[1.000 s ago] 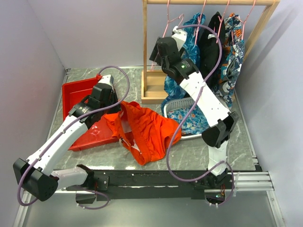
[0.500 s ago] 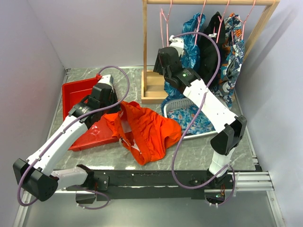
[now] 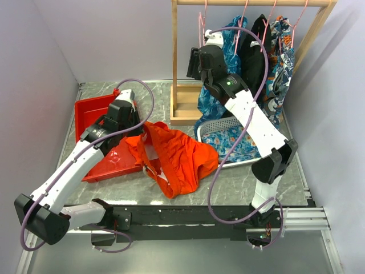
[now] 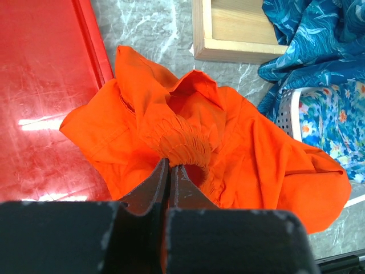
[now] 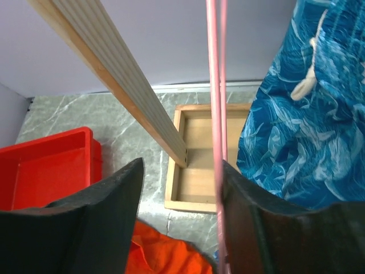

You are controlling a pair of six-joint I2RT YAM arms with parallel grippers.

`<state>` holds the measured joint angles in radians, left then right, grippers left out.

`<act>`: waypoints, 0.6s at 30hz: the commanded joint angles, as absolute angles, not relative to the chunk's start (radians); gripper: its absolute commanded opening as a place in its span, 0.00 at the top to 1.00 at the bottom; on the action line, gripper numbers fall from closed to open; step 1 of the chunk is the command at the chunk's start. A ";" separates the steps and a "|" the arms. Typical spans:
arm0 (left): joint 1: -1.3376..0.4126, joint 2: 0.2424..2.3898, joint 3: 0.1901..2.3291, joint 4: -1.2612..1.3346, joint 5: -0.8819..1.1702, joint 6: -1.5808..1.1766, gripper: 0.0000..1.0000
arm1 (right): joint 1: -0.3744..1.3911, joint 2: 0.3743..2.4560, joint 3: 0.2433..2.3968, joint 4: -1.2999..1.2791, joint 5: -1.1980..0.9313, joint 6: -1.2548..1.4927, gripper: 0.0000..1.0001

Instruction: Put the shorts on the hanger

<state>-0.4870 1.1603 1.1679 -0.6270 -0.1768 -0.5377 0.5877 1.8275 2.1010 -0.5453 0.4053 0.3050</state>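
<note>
Left pincer [image 4: 169, 168]: fingers pressed together, pinching the gathered waistband of the shorts [image 4: 228, 142]. From above, this pincer [image 3: 135, 130] is held well above the worktop, over the left edge of the fabric.

Shorts [image 3: 177, 157]: crumpled heap on the worktop [image 3: 239, 182], middle of the scene. Left part lies over the right rim of the red bin [image 3: 94, 111]. Right edge lies just beside the white basket [image 3: 212, 127]. A cream cord shows along the near left fold.

Bin [image 4: 40, 85] is at the left in the left wrist view, and the basket [image 4: 288, 108] at the right with blue patterned cloth in it.

Right pincer [image 5: 181, 171]: fingers spread, raised at the far side by the rack [image 3: 174, 57]. Seen from above, it [image 3: 205, 43] is level with the hanging clothes.

Hanger [image 5: 215, 114]: pink wire running straight down between the spread fingers, close against the right one; contact can't be made out from this view. In the top view the hanger [image 3: 201, 25] hangs at the left end of the rack's top rail, well apart from the shorts.

Rack post [image 5: 114, 74] crosses the right wrist view diagonally. Blue garments [image 3: 228, 51] and a black garment [image 3: 254, 51] hang to the right of the hanger.
</note>
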 commanded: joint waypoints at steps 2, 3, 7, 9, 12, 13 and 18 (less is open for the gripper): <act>-0.474 1.129 1.201 -0.574 -0.170 -0.515 0.99 | 0.563 1.887 2.221 -0.577 0.344 0.264 0.46; -0.474 1.127 1.201 -0.574 -0.170 -0.515 0.99 | 0.558 1.893 2.226 -0.581 0.336 0.262 0.48; -0.466 1.123 1.201 -0.578 -0.169 -0.505 0.99 | 0.542 1.894 2.241 -0.603 0.334 0.253 0.51; -0.465 1.121 1.201 -0.577 -0.169 -0.503 0.99 | 0.538 1.905 2.256 -0.636 0.339 0.245 0.51; -0.459 1.121 1.203 -0.575 -0.163 -0.500 0.99 | 0.538 1.914 2.281 -0.676 0.341 0.244 0.50; -0.459 1.123 1.204 -0.574 -0.160 -0.502 0.99 | 0.538 1.913 2.278 -0.680 0.347 0.242 0.50; -0.457 1.124 1.209 -0.574 -0.152 -0.503 0.99 | 0.538 1.917 2.282 -0.696 0.399 0.232 0.58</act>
